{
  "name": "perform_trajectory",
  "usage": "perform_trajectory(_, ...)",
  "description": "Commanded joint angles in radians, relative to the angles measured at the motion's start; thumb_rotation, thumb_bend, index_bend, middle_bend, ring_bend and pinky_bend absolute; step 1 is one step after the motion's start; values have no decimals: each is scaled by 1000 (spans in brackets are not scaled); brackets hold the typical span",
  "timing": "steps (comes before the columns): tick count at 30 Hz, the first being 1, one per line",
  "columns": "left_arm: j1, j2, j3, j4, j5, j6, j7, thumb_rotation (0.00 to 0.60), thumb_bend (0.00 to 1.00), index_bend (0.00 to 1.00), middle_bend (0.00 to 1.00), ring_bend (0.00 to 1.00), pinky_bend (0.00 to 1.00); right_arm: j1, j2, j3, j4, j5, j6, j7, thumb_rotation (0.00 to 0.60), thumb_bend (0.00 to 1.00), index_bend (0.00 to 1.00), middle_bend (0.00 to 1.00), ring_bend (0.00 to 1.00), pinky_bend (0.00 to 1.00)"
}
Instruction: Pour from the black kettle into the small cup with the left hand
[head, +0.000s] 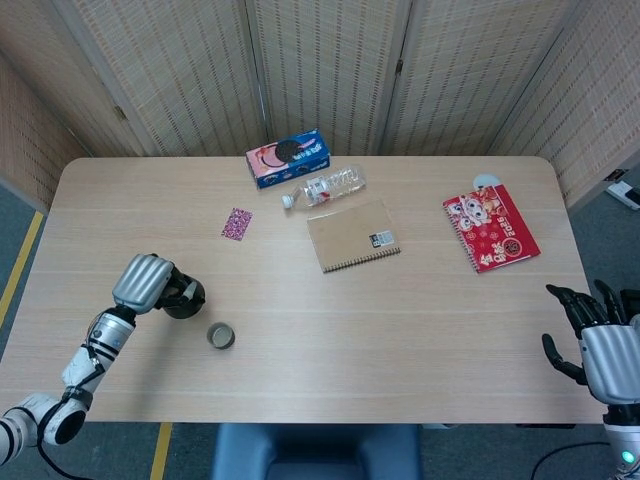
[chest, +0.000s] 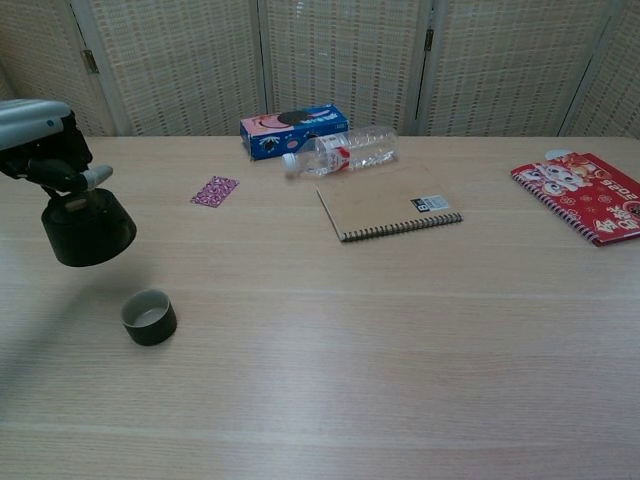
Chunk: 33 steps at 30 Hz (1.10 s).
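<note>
Woven screens stand behind the wooden counter (head: 420, 330). The left hand (head: 143, 283) holds the black kettle (chest: 87, 227) in the air, beside the small cup (chest: 149, 317); bring the spout over the cup, then tilt slowly.

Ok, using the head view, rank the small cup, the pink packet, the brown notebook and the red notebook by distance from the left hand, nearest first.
1. small cup, just right of the left hand, toward the near edge.
2. pink packet, farther back.
3. brown notebook, mid-table.
4. red notebook, far right side.
</note>
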Motion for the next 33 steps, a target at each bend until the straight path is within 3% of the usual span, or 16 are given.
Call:
perform_trajectory(1, 12, 8, 11, -22, 17, 16, 28, 356, 510, 1000, 1000, 994, 584, 5, 2, -1, -6, -5, -6, 0, 577, 450, 143, 246, 225, 47)
perform_trajectory(12, 30, 5, 38, -55, 61, 43, 121, 371, 518, 1000, 1000, 994, 584, 11, 4, -13, -6, -11, -14, 13, 578, 450, 143, 246, 225, 47)
perform_trajectory(33, 57, -3, 47, -104, 73, 65, 233, 472, 552, 1000, 1000, 994, 585, 7, 1, -20, 3, -13, -1, 18, 587, 450, 143, 246, 224, 47)
